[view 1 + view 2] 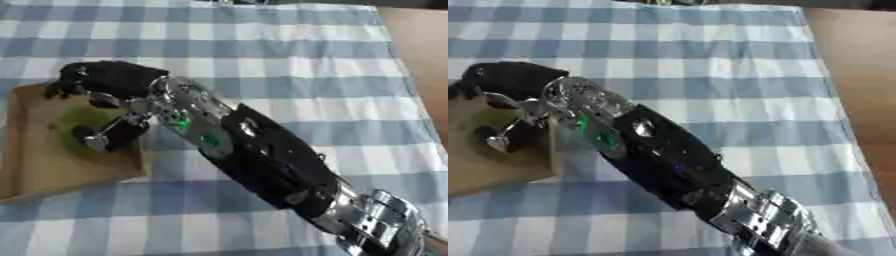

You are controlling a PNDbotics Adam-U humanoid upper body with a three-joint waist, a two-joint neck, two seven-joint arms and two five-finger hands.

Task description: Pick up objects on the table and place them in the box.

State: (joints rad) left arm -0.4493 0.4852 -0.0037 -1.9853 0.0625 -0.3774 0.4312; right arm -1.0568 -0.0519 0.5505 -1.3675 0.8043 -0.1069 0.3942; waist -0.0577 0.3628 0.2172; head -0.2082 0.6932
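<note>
Arm: the right arm came in from the lower right and reached diagonally across the checked cloth toward the box.
Right hand: the right hand hung over the box, fingers curled downward with the thumb below; they were not yet pinching the green thing.
Left hand: not visible in either view.
Box: a shallow brown cardboard box lay at the left edge of the tabletop, its near corner toward the viewer.
Object: a rounded green thing lay inside the box, directly beneath the hand (shape otherwise unclear).
Tabletop: no other loose object showed on the visible cloth; bare wood lay at the right.
Progress: judged early in a grasping step, the green thing still in the box; what remained appeared to be closing the hand on it.
</note>
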